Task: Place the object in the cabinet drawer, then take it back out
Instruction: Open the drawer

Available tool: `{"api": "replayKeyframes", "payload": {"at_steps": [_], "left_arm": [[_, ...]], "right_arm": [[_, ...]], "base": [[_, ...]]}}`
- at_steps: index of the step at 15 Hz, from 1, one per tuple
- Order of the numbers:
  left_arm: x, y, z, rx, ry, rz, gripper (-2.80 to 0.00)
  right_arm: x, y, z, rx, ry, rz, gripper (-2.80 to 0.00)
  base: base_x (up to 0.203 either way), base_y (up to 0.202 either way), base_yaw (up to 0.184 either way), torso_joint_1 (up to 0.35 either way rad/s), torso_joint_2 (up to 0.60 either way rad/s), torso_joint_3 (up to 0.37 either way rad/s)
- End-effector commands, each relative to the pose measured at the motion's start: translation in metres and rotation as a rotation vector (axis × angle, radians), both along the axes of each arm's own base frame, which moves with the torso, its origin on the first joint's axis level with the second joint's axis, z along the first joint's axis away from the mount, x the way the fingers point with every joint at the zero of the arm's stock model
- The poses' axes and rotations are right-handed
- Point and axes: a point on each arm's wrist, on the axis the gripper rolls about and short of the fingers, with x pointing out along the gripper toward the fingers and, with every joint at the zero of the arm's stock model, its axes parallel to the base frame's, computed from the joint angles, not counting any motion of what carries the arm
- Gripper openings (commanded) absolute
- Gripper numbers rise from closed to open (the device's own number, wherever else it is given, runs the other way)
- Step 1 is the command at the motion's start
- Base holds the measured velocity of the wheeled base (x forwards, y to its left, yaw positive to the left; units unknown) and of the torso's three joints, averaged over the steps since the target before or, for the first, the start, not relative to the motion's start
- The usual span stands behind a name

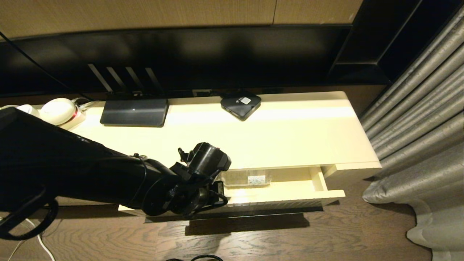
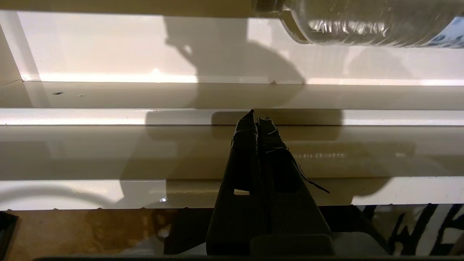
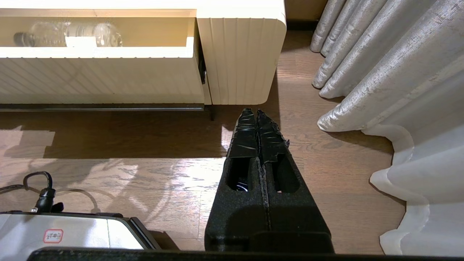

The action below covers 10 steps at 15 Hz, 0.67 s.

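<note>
Over the open drawer [image 1: 290, 194], left end effector [image 2: 258, 117] points inward, fingers pressed together.

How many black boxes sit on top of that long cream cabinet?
2: a flat rectangular black box at the back left of the cabinet top, and a small square black box at the back middle. The robot's arm may hide more at the left.

Home living room; low cream cabinet [image 1: 275, 134]; grey curtains [image 1: 417, 119]; wood floor [image 1: 290, 239].

The left arm hides the drawer's [image 1: 328, 195] left part; the bottle's [image 2: 362, 25] cap is cut off
</note>
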Motion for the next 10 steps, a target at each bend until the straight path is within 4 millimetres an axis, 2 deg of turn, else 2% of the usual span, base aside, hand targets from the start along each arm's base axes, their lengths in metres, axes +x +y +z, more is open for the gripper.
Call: {"api": "replayKeyframes", "payload": {"at_steps": [1,10], "left_arm": [[-0.006,0.000,-0.004,0.002,0.026,-0.009,-2.80],[-0.024,0.001,-0.019,0.003,0.107,-0.051,-2.80]], "right_arm": [[0.000,0.000,0.000,0.000,0.001,0.001,-2.80],[0.000,0.000,0.000,0.000,0.001,-0.001,-2.80]], "base": [[0.000,0.000,0.000,0.000,0.00,0.000],[0.000,0.000,0.000,0.000,0.00,0.000]]}}
